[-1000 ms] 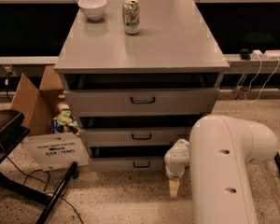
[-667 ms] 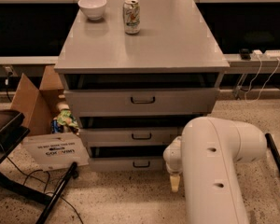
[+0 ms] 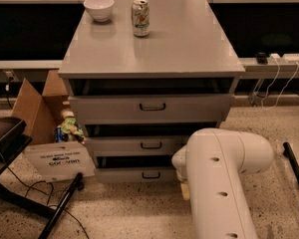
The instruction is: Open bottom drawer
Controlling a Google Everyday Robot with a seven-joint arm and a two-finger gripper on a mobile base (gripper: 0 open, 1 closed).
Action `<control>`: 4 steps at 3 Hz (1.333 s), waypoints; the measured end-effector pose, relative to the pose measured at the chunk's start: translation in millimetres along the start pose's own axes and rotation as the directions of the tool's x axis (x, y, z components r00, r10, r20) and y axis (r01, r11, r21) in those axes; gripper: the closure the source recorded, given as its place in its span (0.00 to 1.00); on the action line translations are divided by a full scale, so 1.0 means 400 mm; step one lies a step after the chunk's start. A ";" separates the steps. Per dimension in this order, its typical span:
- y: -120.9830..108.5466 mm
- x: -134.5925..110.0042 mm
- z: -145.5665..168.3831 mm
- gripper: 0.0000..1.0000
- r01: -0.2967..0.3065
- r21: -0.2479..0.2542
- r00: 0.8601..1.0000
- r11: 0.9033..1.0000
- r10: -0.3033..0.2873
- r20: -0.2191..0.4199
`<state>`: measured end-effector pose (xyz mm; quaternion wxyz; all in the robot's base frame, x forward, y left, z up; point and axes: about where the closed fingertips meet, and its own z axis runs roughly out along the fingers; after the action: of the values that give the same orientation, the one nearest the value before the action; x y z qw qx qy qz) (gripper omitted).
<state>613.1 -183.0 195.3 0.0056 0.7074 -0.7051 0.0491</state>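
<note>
The grey cabinet [image 3: 154, 49] has three drawers. The bottom drawer [image 3: 124, 175] is the shortest and narrowest front, low near the floor, with a small dark loop handle [image 3: 151, 175] at its centre. It looks closed. My white arm [image 3: 219, 183] fills the lower right. My gripper [image 3: 185, 189] hangs before the right part of the bottom drawer's front, close to the floor and apart from the handle. The arm hides most of it; only a beige tip and the white wrist [image 3: 179, 161] show.
A white bowl [image 3: 98, 8] and a can [image 3: 140, 18] stand on the cabinet top. A cardboard box [image 3: 35, 108], a white sign [image 3: 57, 159] and black chair legs [image 3: 60, 208] are at the left. Cables [image 3: 276, 83] and a black bar [image 3: 295, 168] are at the right.
My arm has swung left and towards the camera, and it now covers more of the gripper and the drawers' right ends. The drawers have not moved.
</note>
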 end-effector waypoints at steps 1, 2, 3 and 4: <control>-0.004 -0.002 0.035 0.27 0.002 -0.024 1.000 1.000 -0.002 -0.007; 0.008 0.029 0.054 0.50 -0.034 -0.041 0.999 0.999 0.033 -0.029; 0.007 0.032 0.041 0.74 -0.035 -0.041 0.999 0.999 0.034 -0.030; 0.010 0.035 0.033 1.00 -0.038 -0.042 0.999 0.998 0.036 -0.033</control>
<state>610.1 -197.9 183.2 0.0312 0.6931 -0.7187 0.0454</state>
